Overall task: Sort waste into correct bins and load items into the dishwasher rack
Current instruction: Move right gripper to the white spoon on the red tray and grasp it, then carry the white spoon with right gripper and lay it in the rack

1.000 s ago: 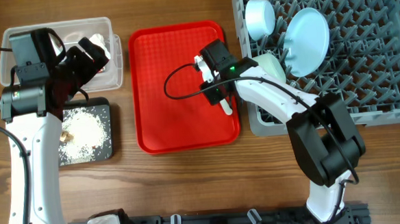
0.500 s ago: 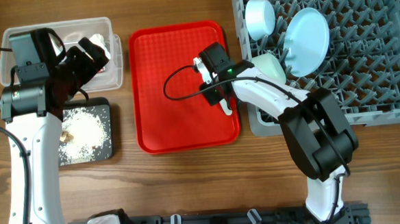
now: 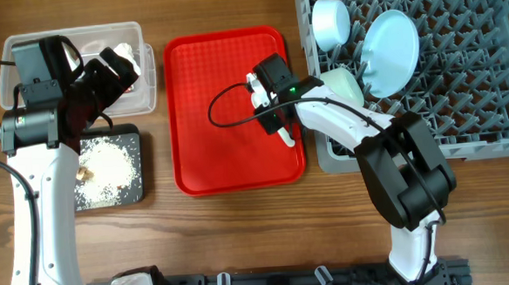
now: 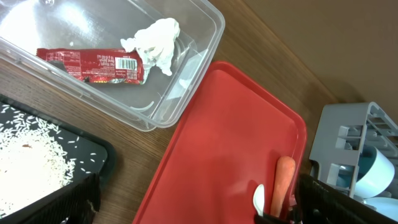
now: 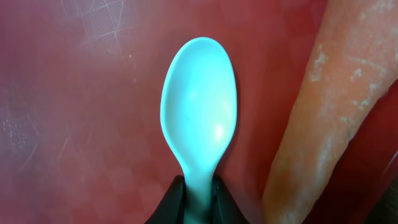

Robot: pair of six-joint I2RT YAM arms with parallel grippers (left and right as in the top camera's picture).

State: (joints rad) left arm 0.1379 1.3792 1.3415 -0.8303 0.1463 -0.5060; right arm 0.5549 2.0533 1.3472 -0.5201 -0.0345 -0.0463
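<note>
Wooden tabletop point(image 3: 242, 239), red tray point(image 3: 209, 101): my right jaws clamp the white spoon point(image 5: 199, 106) at its neck, carrot point(image 5: 323, 106) just beside them, presumably to rack the spoon alone.

Under me lies a wooden counter point(image 3: 242, 239), warm mid-brown, its grain running in long streaks from my left to my right. Seen from my left wrist, the same wood looks darker and smoother. A black rail point(image 3: 271, 284) sits along the edge nearest my base. The light is soft and even, leaving only faint, blurred shadows on the wood.
</note>
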